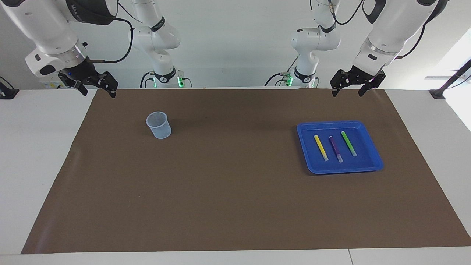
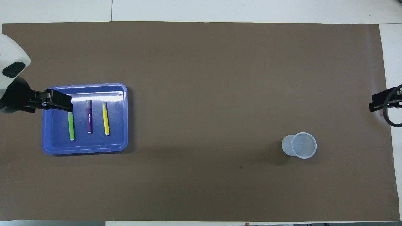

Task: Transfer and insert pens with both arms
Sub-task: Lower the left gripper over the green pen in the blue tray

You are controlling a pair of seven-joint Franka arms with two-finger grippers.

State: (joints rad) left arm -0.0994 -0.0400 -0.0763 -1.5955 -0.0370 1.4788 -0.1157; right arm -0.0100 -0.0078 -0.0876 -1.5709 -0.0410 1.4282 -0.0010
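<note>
Facing view: both tools, left tool (image 1: 349, 87) and right tool (image 1: 96, 87), hang released; light, stiff, slippery pens (image 1: 335, 148) want a mid-barrel pinch.

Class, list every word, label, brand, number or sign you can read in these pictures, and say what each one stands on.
Dark band on the right arm's upper joint: white lettering, cut off and too blurred to read.
Slim purple marker pen in the blue plastic tray: a pale printed line, too small to read.
Nothing else carries text.

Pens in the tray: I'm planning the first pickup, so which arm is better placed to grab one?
Left. The left gripper hangs, fingers open, at the blue tray's end of the table, where the pens lie; the right gripper waits at the cup's end.
</note>
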